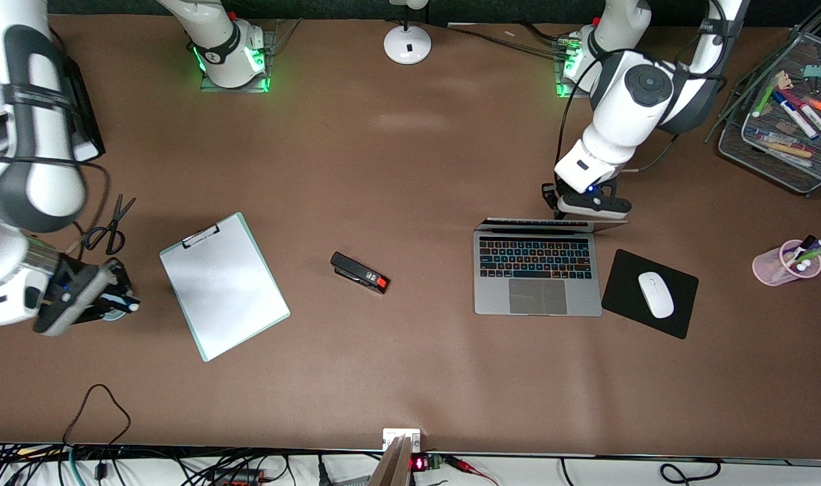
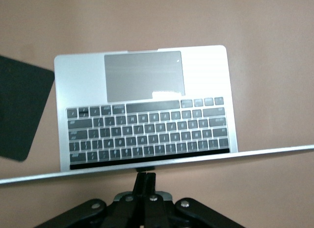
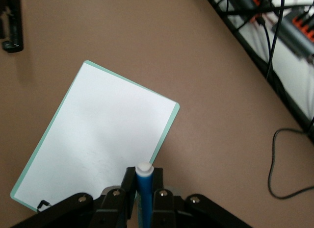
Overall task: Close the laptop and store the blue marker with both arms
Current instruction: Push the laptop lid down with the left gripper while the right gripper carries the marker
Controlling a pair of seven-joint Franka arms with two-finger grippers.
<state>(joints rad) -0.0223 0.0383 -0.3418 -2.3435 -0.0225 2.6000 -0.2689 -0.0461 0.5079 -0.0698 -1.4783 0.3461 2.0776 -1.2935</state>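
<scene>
Both fingers of the right gripper (image 3: pixel 143 191) are closed on the blue marker (image 3: pixel 143 193), its white end pointing toward the clipboard (image 1: pixel 222 283). The left gripper (image 2: pixel 145 181) has its fingers pressed together at the lid edge of the laptop (image 1: pixel 535 273), which stands open beside the mouse pad (image 1: pixel 649 292).

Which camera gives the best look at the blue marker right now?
The right wrist view: the blue marker stands close up, its white end showing, clamped in the right gripper near the clipboard. The front view shows only a small pale sliver of it in that gripper. The left wrist view shows only the laptop, no marker.
</scene>
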